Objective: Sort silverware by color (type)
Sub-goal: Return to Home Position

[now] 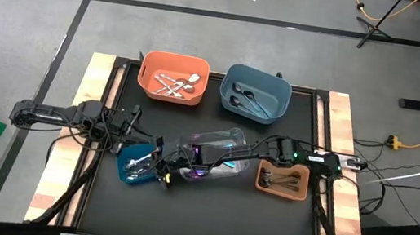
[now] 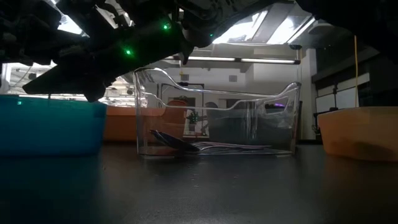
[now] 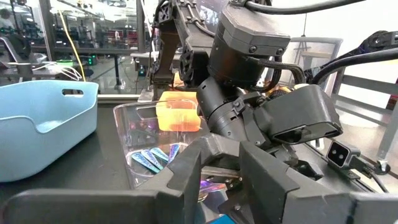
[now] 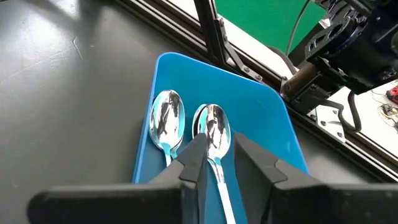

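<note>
The silverware lies sorted in bins. Silver pieces fill the orange bin (image 1: 173, 78), dark spoons the grey-blue bin (image 1: 256, 93), and others lie in the clear bin (image 1: 213, 153) and the brown bin (image 1: 282, 179). Shiny spoons with pale teal handles lie in the bright blue bin (image 4: 261, 118). My right gripper (image 4: 219, 142) reaches across the clear bin to the blue bin (image 1: 136, 165) and stands open, slanting down, with one spoon's handle (image 4: 219, 177) between its fingers. That spoon's bowl (image 4: 216, 127) rests in the bin, beside another spoon (image 4: 166, 121). My left gripper (image 3: 221, 171) waits open near the clear bin. My right gripper has its fingers on either side of the spoon's neck, just behind the bowl, along the handle. One fingertip (image 4: 198, 149) stands right beside the neck; whether it touches I cannot tell. The spoon lies in the blue bin.
The clear bin (image 2: 217, 118) stands at the table's middle, under my right arm, with cutlery on its floor (image 2: 205, 147). The brown bin sits near the right rail, the orange and grey-blue bins along the far edge. Cables hang off the right side.
</note>
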Motion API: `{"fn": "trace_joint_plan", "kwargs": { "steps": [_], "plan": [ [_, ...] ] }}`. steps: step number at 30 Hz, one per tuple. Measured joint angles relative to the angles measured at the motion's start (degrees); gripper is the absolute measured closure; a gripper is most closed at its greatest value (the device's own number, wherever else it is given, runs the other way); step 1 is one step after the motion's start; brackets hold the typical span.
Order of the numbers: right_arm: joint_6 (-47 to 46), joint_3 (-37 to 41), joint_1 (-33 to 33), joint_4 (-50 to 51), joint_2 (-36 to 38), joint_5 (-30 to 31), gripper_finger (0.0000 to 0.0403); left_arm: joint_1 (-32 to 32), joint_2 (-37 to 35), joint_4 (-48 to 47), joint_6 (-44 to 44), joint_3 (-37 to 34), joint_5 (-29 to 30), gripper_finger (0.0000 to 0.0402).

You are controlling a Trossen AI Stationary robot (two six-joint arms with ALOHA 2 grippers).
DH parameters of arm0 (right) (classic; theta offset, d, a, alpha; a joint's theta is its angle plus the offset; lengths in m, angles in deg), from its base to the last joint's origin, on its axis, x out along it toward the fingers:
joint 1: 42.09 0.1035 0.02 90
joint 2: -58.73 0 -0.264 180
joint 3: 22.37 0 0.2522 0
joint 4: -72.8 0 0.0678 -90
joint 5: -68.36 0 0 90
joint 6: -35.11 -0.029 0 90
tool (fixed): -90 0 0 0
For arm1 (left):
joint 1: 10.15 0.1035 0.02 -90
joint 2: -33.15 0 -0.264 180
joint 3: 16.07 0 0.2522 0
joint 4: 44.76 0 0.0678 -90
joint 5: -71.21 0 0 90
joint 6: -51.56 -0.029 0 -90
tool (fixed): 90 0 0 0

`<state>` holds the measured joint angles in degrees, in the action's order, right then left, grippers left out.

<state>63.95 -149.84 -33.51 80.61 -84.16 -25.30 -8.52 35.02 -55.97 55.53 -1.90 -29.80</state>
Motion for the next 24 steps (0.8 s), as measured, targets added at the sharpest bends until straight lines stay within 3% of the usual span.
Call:
{"fn": "trace_joint_plan", "kwargs": {
  "steps": [15,24],
  "plan": [
    [0.01,0.00,0.04,-0.22,0.51,0.07,0.0334,0.00,0.00,0.00,0.00,0.00,0.00,0.0298],
    [-0.02,-0.09,0.07,0.17,7.19,0.15,0.0334,0.00,0.00,0.00,0.00,0.00,0.00,0.0298]
  ]
}}
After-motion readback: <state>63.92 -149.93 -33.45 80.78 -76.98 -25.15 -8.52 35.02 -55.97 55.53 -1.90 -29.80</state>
